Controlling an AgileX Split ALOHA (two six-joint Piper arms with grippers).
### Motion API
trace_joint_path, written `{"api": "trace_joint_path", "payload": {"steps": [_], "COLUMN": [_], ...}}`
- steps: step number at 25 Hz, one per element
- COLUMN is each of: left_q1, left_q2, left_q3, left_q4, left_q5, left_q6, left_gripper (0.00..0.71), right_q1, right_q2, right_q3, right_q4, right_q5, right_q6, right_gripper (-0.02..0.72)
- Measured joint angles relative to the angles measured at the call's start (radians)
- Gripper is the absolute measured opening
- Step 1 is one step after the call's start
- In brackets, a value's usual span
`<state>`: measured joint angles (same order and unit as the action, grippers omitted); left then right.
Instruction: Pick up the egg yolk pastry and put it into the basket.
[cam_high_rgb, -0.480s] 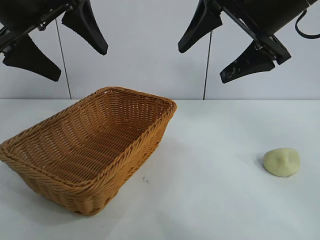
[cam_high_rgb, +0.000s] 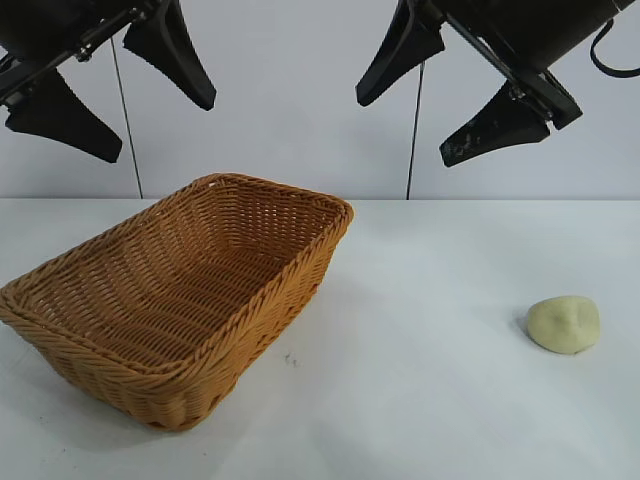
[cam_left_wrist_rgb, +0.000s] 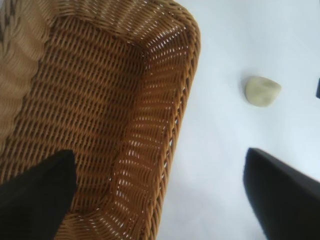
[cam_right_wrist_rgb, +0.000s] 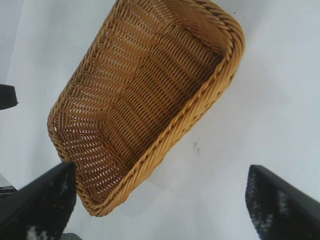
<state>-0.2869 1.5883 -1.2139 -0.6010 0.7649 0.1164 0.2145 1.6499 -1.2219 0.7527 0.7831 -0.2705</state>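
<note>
I read no brand, label or writing on anything in front of me. At the upper left of the exterior view my left gripper (cam_high_rgb: 110, 95) hangs high above the table (cam_high_rgb: 430, 400), its fingers spread wide with nothing between them; the arm behind it is cut off by the frame edge. Below it, at centre left, sits the woven wicker basket (cam_high_rgb: 250, 300), standing empty. My right gripper (cam_high_rgb: 430, 105) hangs at the upper right, fingers also spread and holding nothing, its body cropped by the top edge. The egg yolk pastry (cam_high_rgb: 564, 324) lies on the table at lower right, well apart from the basket. In each wrist view I see the dark fingertips and the basket.
</note>
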Motion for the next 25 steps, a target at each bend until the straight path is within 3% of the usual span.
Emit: {"api": "trace_joint_path", "payload": {"steps": [14, 16, 21, 25], "left_q1": [0.003, 0.018, 0.109, 0.117], "left_q2": [0.000, -0.002, -0.066, -0.145], "left_q3": [0.000, 0.000, 0.000, 0.005], "left_q4": [-0.001, -0.002, 0.032, 0.134], "left_q5": [-0.009, 0.013, 0.088, 0.149], "left_q6": [-0.003, -0.016, -0.092, -0.218], "left_gripper": [0.696, 0.696, 0.696, 0.696], "right_q1": [0.000, 0.000, 0.000, 0.000], "right_q2": [0.000, 0.000, 0.000, 0.000], "right_q3": [0.000, 0.000, 0.000, 0.000], "right_q4": [0.000, 0.000, 0.000, 0.001], "right_q5": [-0.004, -0.005, -0.020, -0.023], "right_q6": [0.000, 0.000, 0.000, 0.000], "right_gripper": [0.632, 0.632, 0.632, 0.632]}}
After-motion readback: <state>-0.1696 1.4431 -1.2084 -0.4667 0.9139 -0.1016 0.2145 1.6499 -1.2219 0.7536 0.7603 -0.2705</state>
